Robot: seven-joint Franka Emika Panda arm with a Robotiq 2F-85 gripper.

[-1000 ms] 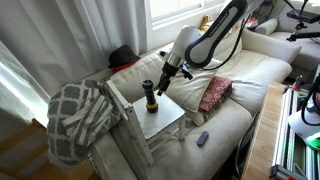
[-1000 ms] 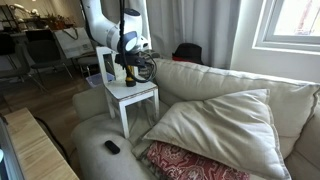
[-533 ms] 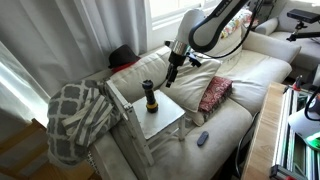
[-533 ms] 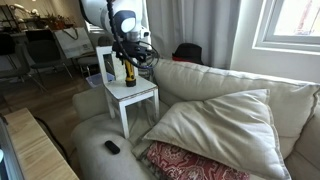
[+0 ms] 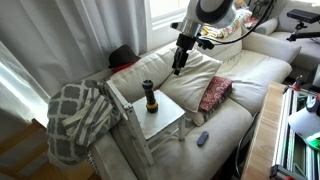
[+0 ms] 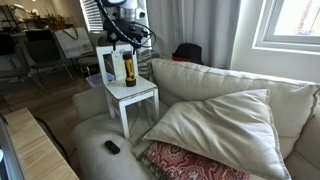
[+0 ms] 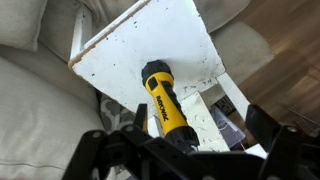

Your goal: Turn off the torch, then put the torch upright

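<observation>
The torch [image 5: 148,97] stands upright on the small white chair [image 5: 168,122], with its yellow body and black head on top. It also shows in an exterior view [image 6: 129,69] on the same chair [image 6: 140,94]. My gripper [image 5: 179,63] is open and empty. It hangs well above and beyond the torch, clear of it, and shows in an exterior view [image 6: 126,38]. In the wrist view the torch [image 7: 163,98] stands below and between my spread fingers [image 7: 200,121]. I cannot tell whether its light is on.
The chair stands on a cream sofa. A grey patterned blanket [image 5: 75,115] hangs beside it. A red patterned cushion [image 5: 214,93], a dark remote [image 5: 202,138] and a big cream cushion [image 6: 220,120] lie on the sofa. A box [image 6: 108,65] stands behind the torch.
My gripper has lifted up and away from the torch, which stays standing upright on the chair.
</observation>
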